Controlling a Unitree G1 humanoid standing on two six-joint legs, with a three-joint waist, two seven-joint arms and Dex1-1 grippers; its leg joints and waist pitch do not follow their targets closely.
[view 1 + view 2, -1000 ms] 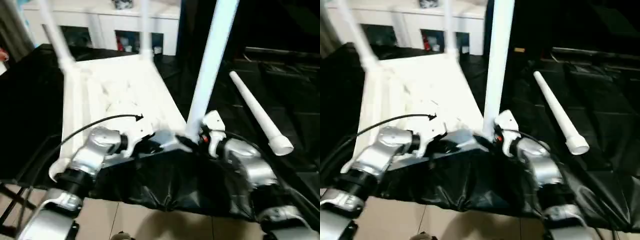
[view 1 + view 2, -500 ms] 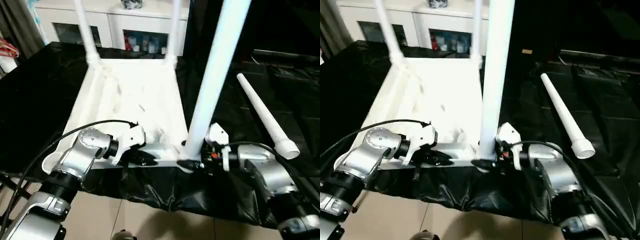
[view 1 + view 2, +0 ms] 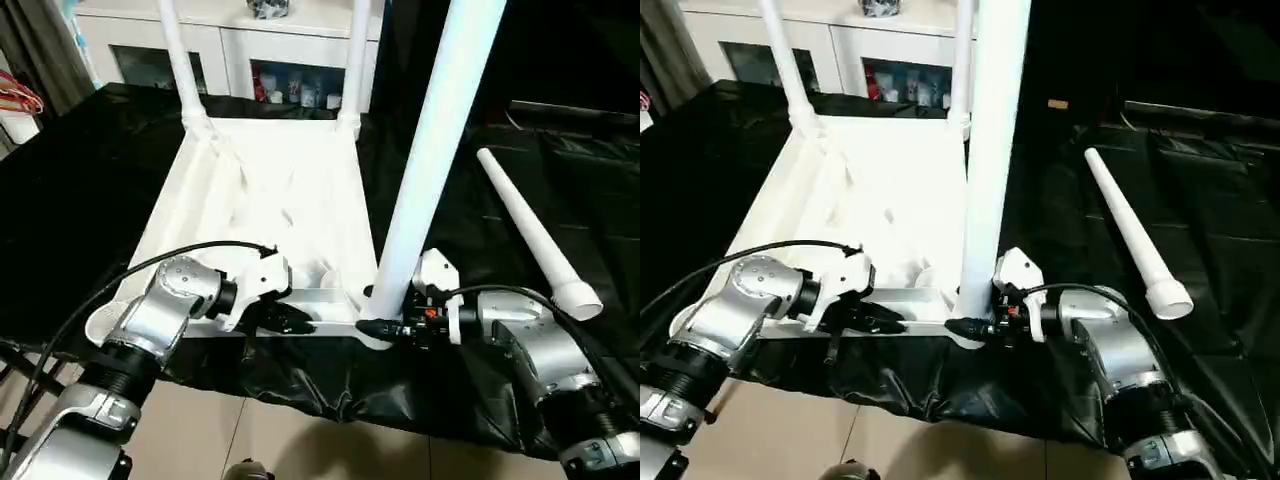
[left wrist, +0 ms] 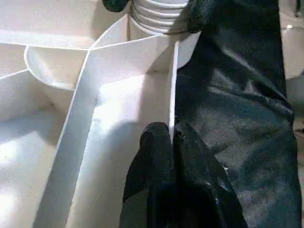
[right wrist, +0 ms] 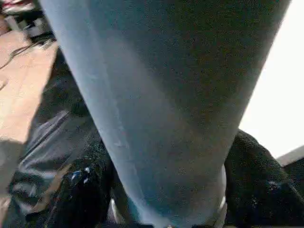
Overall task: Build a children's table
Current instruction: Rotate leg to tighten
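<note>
White table [image 3: 270, 190], black cloth [image 3: 80, 200]

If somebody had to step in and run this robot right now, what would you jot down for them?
Left gripper: jaws shut on the near rim of the upturned tabletop, steadying it.
Right gripper: jaws around the base of the near right leg, which stands upright in its corner socket.
Done: two far legs stand in their sockets.
Left: the near left corner has no leg; the fourth leg lies loose on the black cloth to the right. Check that the near right leg is seated, fit the last one, then turn the table over.
</note>
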